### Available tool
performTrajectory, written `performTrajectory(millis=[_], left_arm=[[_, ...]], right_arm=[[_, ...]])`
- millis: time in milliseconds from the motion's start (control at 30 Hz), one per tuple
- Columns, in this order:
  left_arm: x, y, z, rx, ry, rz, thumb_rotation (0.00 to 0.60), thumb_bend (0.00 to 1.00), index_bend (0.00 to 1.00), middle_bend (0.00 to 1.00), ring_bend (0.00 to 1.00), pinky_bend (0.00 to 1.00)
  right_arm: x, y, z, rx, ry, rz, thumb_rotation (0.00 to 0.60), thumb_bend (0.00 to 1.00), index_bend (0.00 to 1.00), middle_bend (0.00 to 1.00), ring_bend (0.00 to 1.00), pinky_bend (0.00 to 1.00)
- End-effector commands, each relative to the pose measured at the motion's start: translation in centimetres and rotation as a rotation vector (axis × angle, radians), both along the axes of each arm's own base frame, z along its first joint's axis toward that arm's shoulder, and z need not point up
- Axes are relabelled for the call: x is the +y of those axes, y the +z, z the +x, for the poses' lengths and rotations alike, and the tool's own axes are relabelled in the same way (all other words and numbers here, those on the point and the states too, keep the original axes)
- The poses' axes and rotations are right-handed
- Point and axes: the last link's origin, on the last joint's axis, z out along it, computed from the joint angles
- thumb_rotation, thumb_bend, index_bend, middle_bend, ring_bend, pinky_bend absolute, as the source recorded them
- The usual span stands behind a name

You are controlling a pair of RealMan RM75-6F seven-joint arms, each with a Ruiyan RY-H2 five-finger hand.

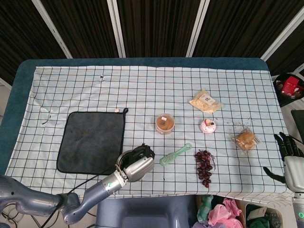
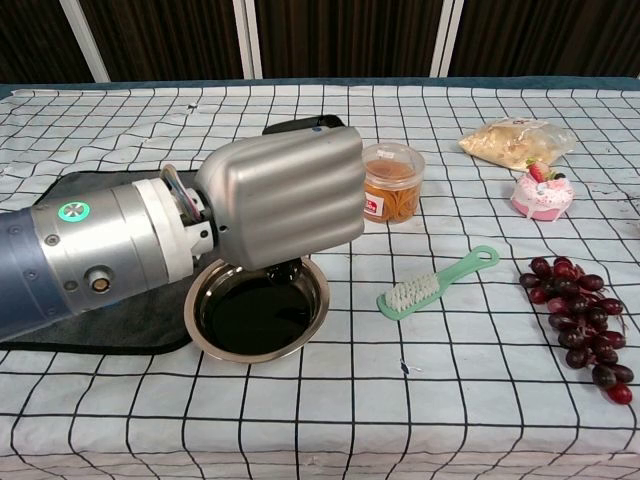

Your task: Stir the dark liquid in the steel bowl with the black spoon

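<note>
The steel bowl [image 2: 250,354] with dark liquid [image 2: 248,315] stands near the table's front edge, just right of the grey cloth. My left hand [image 2: 280,200] hangs low over the bowl's far side, back of the hand toward the chest camera, and grips the black spoon [image 2: 287,269]. Only the spoon's dark lower end shows under the hand, down at the liquid. From the head view the left hand [image 1: 137,166] covers most of the bowl [image 1: 119,160]. My right hand [image 1: 289,159] rests open off the table's right edge, holding nothing.
A grey cloth [image 1: 90,140] lies left of the bowl. A green brush [image 2: 435,282] and grapes [image 2: 580,325] lie to the right. Behind are a small jar [image 2: 392,182], a pink cake [image 2: 541,194], a snack packet [image 2: 515,138] and a wrapped pastry [image 1: 246,140].
</note>
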Motion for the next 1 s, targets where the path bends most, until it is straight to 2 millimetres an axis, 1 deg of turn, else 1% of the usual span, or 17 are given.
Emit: performTrajectory(millis=[33,133,267,633,867,1000], left_arm=[[0.3,0.0,-0.7,0.014,0.004,0.007,0.600,0.47,0.65,0.94,0.85,0.76],[0.6,0.0,-1.3,0.025,0.006,0.008,0.600,0.47,0.65,0.93,0.85,0.76],[0.6,-0.5,-1.6,0.035,0.002,0.000,0.600,0.47,0.65,0.93,0.85,0.76],[0.5,-1.5,-1.8,0.037,0.012,-0.008,0.600,0.47,0.65,0.93,0.85,0.76],[-0.1,-1.9,-0.9,0.007,0.004,-0.025,0.600,0.47,0.65,0.93,0.85,0.76],[-0.6,-2.1,-0.8,-0.003,0.008,-0.045,0.600,0.47,0.65,0.93,0.85,0.76]], right_arm=[[0.0,0.0,0.0,-0.001,-0.002,0.002,0.600,0.11,0.04,0.01,0.04,0.22],[-0.1,0.0,-0.1,-0.003,-0.007,0.000,0.600,0.11,0.04,0.01,0.04,0.22],[0.0,0.0,0.0,-0.004,-0.002,0.000,0.600,0.11,0.04,0.01,0.04,0.22],[0.0,0.0,-0.1,-0.009,-0.003,0.001,0.600,0.11,0.04,0.01,0.04,0.22],[0.0,-0.1,0.0,-0.013,-0.002,0.003,0.600,0.11,0.04,0.01,0.04,0.22],[0.0,-0.2,0.0,-0.012,-0.001,0.012,0.600,0.11,0.04,0.01,0.04,0.22]])
